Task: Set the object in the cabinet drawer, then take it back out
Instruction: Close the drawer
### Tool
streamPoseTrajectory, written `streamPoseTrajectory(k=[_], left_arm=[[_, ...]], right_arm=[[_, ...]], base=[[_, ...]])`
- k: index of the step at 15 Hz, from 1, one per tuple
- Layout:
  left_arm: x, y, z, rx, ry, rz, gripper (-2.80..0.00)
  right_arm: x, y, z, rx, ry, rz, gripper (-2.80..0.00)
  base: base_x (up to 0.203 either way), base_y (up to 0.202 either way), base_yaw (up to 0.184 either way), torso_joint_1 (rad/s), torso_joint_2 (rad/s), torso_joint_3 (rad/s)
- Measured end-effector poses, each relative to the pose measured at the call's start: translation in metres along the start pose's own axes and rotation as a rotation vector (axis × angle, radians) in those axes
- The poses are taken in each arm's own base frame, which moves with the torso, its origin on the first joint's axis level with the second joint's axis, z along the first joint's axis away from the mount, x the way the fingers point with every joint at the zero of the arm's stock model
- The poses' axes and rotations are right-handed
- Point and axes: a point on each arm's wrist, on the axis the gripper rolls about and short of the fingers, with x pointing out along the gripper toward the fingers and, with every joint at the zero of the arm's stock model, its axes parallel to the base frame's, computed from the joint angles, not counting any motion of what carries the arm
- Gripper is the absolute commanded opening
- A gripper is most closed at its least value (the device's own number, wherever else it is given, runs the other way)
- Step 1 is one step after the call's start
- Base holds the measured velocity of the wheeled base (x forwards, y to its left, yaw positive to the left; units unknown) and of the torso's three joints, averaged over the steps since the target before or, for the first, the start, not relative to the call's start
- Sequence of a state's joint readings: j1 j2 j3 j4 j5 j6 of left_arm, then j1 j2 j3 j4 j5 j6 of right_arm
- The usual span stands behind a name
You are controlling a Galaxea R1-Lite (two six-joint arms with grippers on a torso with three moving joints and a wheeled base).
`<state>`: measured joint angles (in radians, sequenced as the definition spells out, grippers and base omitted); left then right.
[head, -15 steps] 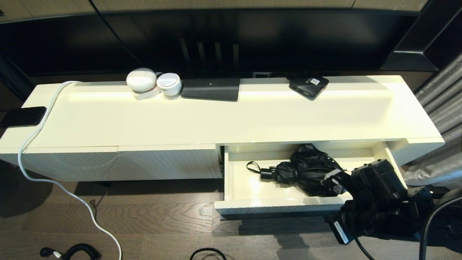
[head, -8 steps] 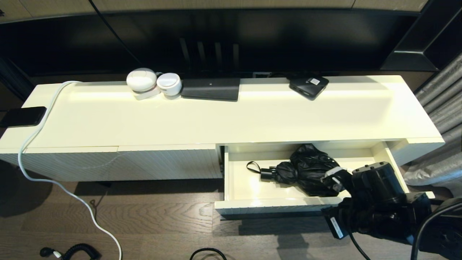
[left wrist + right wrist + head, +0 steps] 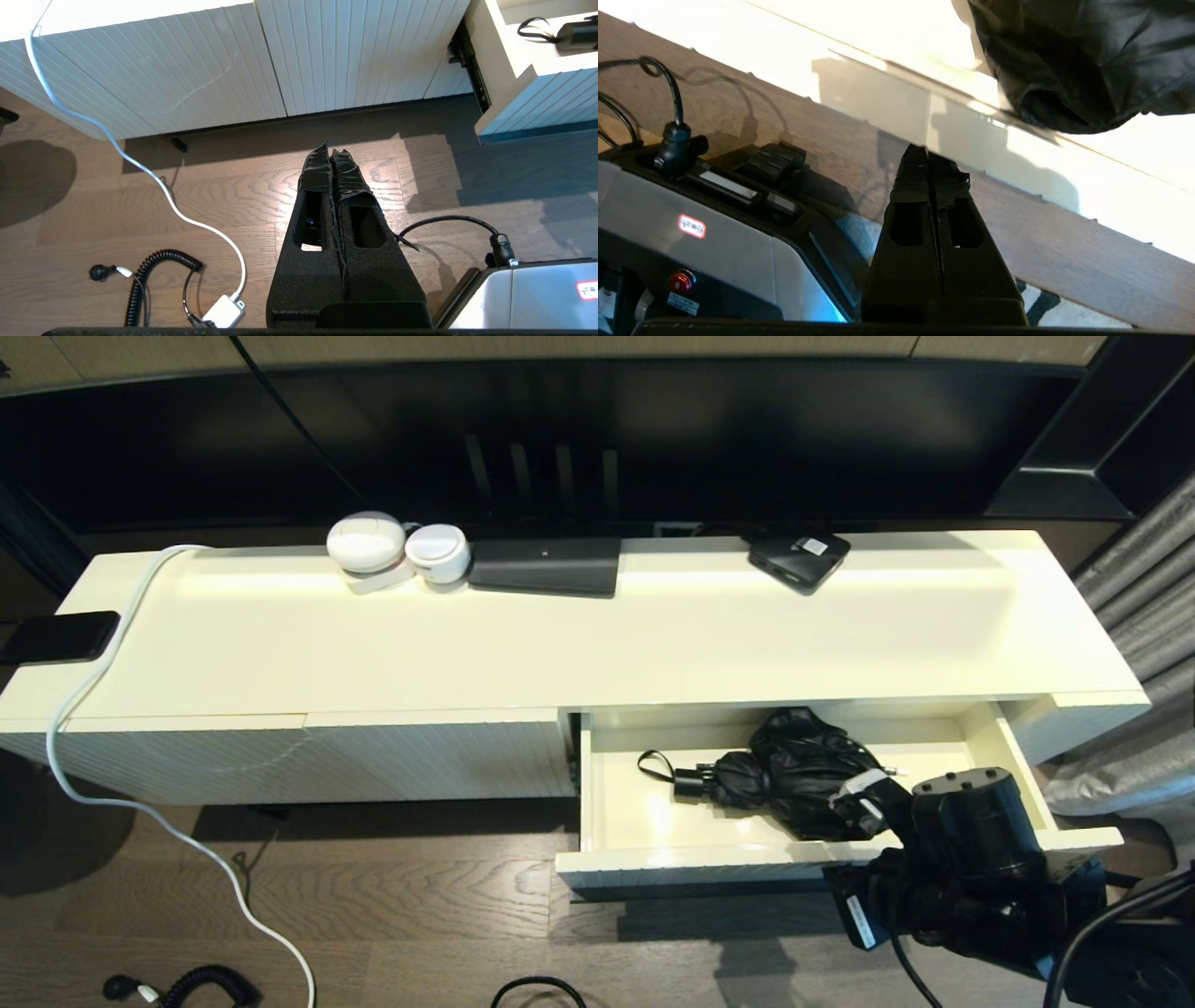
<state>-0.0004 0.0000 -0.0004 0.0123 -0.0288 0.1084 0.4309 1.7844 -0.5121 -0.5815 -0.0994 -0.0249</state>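
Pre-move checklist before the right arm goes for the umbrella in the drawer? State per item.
1. Cabinet drawer pulled open: ok.
2. Folded black umbrella lying inside the drawer, reachable from above: ok.
3. Right gripper empty: ok, nothing between the fingers.
4. Right gripper opened for a grasp: not ok, fingers shut together.
5. Right gripper over the umbrella: not ok, it sits at the drawer's front edge.
6. Left gripper out of the way: ok, shut and low over the floor.
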Motion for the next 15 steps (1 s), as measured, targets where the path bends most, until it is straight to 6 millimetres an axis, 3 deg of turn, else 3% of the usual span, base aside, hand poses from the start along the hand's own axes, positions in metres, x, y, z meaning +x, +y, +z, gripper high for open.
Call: streamPoseTrajectory(k=[15], left_arm=[[0.0,0.0,0.0,0.0,0.0,-0.001,-2.8]], right_arm=[[0.022,-0.009,0.012,0.03,-0.065,-0.049,-2.8]], base=[[0.0,0.0,0.0,0.0,0.0,0.0]])
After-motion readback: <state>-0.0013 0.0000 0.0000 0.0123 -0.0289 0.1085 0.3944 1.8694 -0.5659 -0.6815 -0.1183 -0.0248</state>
